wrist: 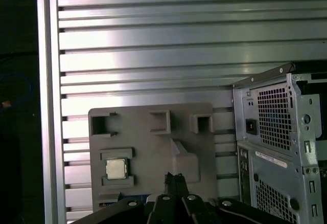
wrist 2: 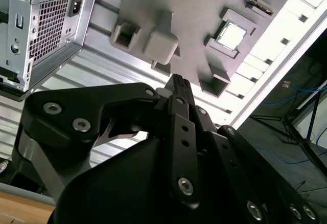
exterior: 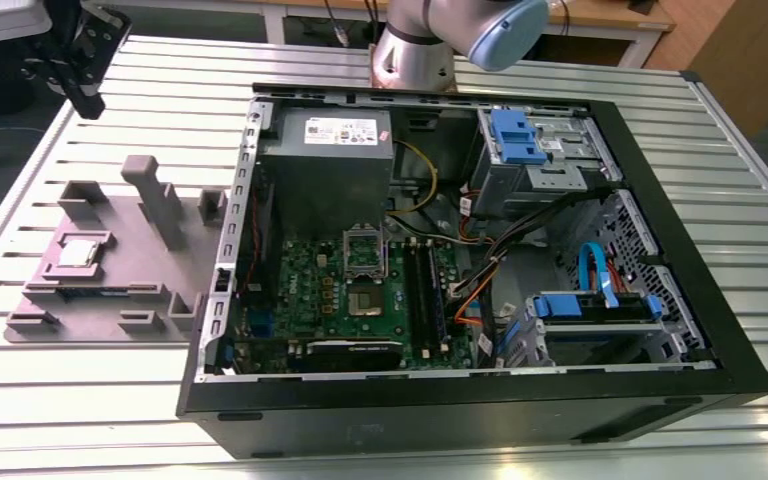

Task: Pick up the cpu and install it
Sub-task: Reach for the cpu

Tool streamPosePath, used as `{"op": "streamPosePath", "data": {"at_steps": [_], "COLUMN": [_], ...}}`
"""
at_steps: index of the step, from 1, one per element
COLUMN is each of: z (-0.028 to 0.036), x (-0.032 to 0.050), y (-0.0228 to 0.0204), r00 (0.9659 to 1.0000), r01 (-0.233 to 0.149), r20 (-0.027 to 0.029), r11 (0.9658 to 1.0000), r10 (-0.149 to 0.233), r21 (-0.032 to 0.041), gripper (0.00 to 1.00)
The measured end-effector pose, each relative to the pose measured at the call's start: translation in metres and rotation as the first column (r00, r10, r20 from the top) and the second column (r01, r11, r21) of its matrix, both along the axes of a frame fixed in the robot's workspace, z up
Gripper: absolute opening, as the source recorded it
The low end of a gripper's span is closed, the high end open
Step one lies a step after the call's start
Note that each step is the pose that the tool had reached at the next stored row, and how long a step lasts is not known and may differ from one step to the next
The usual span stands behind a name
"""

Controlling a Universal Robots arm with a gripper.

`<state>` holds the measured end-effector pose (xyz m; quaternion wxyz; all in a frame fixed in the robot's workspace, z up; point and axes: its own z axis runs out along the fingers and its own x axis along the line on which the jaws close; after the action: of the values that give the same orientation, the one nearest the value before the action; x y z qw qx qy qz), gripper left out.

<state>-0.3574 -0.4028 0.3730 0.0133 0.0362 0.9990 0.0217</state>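
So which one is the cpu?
Find the big open case, then the grey tray on the exterior view's left of it. The cpu is the small flat square in that tray, the only silvery thing among its grey blocks.

This looks like a robotics lab or test workshop. A robot arm (exterior: pixel 418 50) stands at the edge of a slatted aluminium table (exterior: pixel 91 400). An opened PC case (exterior: pixel 704 330) lies on the table beside a grey jig (exterior: pixel 117 295) holding a cpu (exterior: pixel 80 251). Wooden benches (exterior: pixel 611 15) stand behind, and loose cables (wrist 2: pixel 309 88) trail over the dark floor.
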Motion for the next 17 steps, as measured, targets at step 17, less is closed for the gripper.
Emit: {"op": "streamPosePath", "data": {"at_steps": [17], "z": [-0.0155], "x": [-0.0241], "y": [-0.0043], "r00": [1.0], "r01": [-0.002], "r20": [0.0], "r11": [1.0], "r10": [0.002], "r21": [0.0], "gripper": [0.11]}}
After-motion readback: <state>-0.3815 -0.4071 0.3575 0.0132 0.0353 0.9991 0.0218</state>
